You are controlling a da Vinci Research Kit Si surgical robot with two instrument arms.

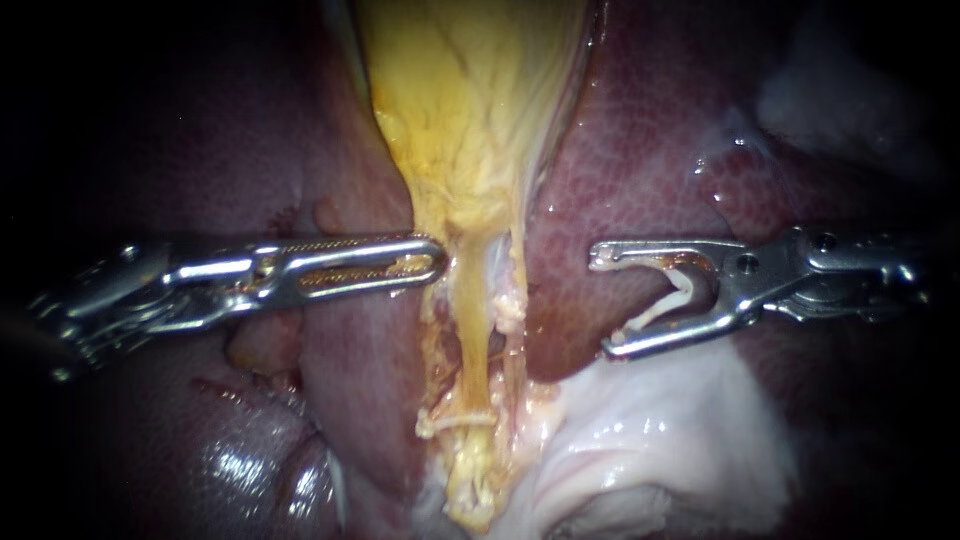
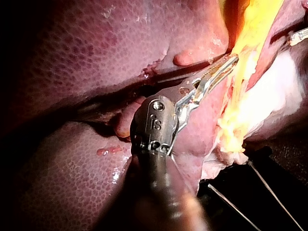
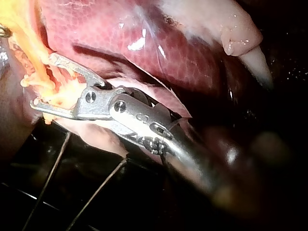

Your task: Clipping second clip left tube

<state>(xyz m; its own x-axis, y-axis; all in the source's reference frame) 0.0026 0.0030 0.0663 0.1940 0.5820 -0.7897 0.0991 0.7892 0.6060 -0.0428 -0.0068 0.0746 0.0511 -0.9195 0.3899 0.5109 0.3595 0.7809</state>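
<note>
Liver (image 1: 650, 170) fills background, gallbladder (image 1: 470, 100) at 12 o'clock. Left tube (image 1: 472, 350) centre, 1 fitted clip (image 1: 455, 420) across it at 6. Left instrument (image 1: 430, 262) from 9: jaws together, tip touching gallbladder. Right instrument (image 1: 603, 303) from 3: jaws wide, gripping loaded clip (image 1: 680, 292), apart from left tube. Left wrist: jaws narrow, against gallbladder. Right wrist: jaws spread, gallbladder just ahead.

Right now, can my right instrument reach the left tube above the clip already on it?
Probably yes. The right instrument holds its loaded clip in wide jaws facing the left tube, only bare liver between. A paler strand beside the tube may crowd it; the left instrument sits on the far side.
</note>
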